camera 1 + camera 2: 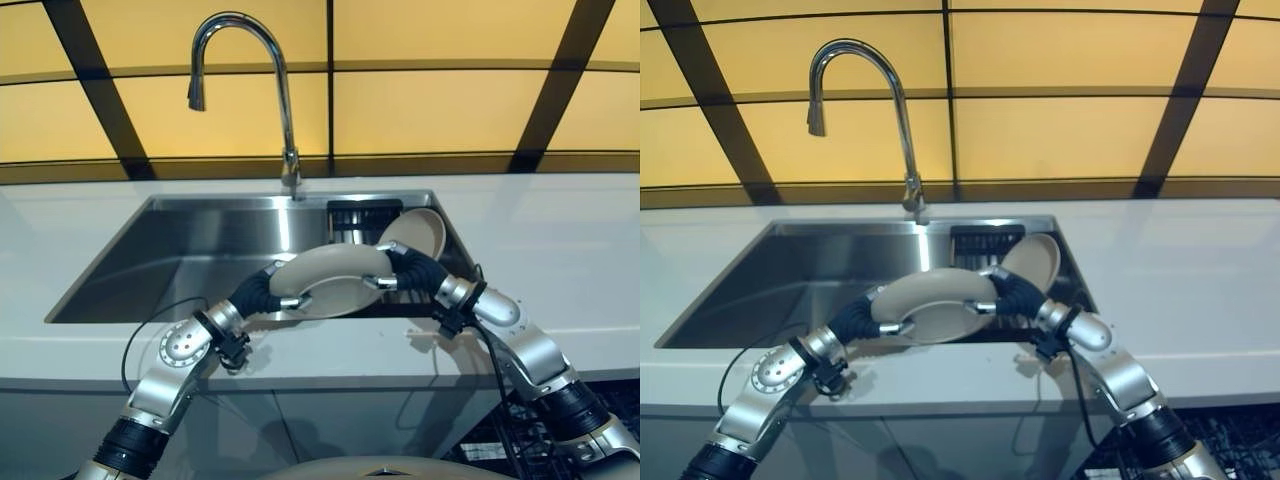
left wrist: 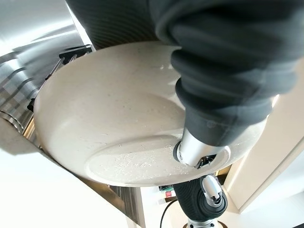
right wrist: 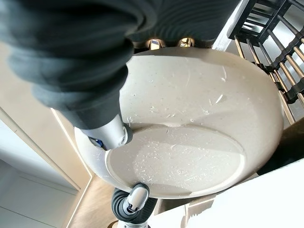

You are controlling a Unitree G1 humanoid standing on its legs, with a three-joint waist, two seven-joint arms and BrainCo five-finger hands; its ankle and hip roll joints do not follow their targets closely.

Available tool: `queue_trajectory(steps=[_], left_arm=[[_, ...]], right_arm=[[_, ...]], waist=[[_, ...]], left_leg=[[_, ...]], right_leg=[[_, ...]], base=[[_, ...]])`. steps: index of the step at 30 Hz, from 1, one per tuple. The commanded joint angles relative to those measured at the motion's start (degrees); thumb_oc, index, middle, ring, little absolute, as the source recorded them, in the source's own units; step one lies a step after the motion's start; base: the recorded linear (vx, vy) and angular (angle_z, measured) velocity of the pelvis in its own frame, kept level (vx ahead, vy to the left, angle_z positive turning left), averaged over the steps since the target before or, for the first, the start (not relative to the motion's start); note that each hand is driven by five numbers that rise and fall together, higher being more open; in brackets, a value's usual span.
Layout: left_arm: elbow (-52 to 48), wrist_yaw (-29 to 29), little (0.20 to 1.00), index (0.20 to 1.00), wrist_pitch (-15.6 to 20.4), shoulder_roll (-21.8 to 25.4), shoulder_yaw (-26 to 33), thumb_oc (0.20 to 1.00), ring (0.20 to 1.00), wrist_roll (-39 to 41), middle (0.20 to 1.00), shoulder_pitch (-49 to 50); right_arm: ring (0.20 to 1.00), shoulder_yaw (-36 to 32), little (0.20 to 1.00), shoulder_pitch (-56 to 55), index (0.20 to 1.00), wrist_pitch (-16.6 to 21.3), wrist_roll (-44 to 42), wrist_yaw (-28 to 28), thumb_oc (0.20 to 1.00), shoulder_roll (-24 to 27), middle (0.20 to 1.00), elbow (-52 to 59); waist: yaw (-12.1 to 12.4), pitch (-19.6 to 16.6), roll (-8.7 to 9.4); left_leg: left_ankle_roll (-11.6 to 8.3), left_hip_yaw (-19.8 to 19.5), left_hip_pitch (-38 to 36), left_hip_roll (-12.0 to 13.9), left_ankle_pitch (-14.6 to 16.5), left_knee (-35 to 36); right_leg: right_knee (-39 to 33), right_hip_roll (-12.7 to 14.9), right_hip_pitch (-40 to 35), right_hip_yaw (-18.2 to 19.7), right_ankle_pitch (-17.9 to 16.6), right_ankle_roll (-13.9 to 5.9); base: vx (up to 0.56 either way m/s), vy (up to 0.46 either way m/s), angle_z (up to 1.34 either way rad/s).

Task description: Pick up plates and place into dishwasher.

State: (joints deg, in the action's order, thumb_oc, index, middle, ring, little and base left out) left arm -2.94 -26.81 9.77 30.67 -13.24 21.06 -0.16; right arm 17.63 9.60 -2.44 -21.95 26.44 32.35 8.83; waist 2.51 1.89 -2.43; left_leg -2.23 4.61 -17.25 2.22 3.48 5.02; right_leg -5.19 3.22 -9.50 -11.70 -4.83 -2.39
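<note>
Both hands are on one cream plate (image 1: 335, 278), held up over the near edge of the sink (image 1: 180, 262), tilted so its underside faces the camera. Left hand (image 1: 262, 291) grips the plate's left rim, right hand (image 1: 412, 268) the right rim; in each wrist view a finger wraps the rim, so I read both as clamped on it. A second plate (image 1: 415, 234) leans at the sink's far right, next to a dark drain basket (image 1: 352, 216). Faucet (image 1: 240, 80) stands behind the sink on the counter (image 1: 560, 250).

Judgement: the plate is lifted, the carry to the dishwasher is next. Keep both grips matched, don't twist the rim between the hands, clear the near sink edge before swinging right and down. A dark wire rack (image 3: 270, 33) shows in the right wrist view, probably the drain basket in the sink.

Hard to tell: most fingers are hidden behind the plate and the ribbed covers, so grip depth is unclear. The rack is cut off at the frame edge; free slots can't be seen.
</note>
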Motion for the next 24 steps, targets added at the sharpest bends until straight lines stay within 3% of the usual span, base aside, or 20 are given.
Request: queue_trajectory(steps=[1, 15, 24], left_arm=[[-0.1, 5.0, 1.000, 1.000, 1.4, -4.6, -1.3, 1.000, 1.000, 2.8, 1.000, -4.9], [0.5, 9.4, 1.000, 1.000, 0.0, -7.2, 2.6, 1.000, 1.000, 5.4, 1.000, -5.4], [1.8, 10.9, 1.000, 1.000, -0.6, -7.3, 3.7, 1.000, 1.000, 7.3, 1.000, -6.9]], right_arm=[[0.200, 4.4, 0.200, -0.6, 0.200, 2.7, -1.8, -0.6, 0.200, -5.2, 0.200, 2.6], [0.200, -4.0, 0.200, 2.7, 0.200, 4.6, 1.6, -12.0, 0.200, -5.6, 0.200, 2.1], [0.200, -8.0, 0.200, 6.0, 0.200, 5.6, 5.3, -19.0, 0.200, -3.0, 0.200, 1.8]], waist=[[0.0, -0.5, 1.92], [-0.6, -0.6, 1.88], [-1.3, -0.6, 2.16]], left_leg=[[1.30, 3.2, 5.9, -1.5, 0.7, 0.0], [1.48, 4.6, 5.8, -1.4, 0.9, 0.0], [1.50, 5.5, 5.7, -1.3, 1.2, 0.0]], right_leg=[[0.2, 0.6, 0.0, 1.0, 6.3, -3.37], [0.2, 0.5, 0.6, 1.4, 6.1, -3.17], [0.2, 0.3, 1.0, 2.1, 6.0, -2.97]], base=[[-0.04, -0.003, 0.00], [-0.06, -0.004, -0.01], [-0.05, 0.002, -0.05]])
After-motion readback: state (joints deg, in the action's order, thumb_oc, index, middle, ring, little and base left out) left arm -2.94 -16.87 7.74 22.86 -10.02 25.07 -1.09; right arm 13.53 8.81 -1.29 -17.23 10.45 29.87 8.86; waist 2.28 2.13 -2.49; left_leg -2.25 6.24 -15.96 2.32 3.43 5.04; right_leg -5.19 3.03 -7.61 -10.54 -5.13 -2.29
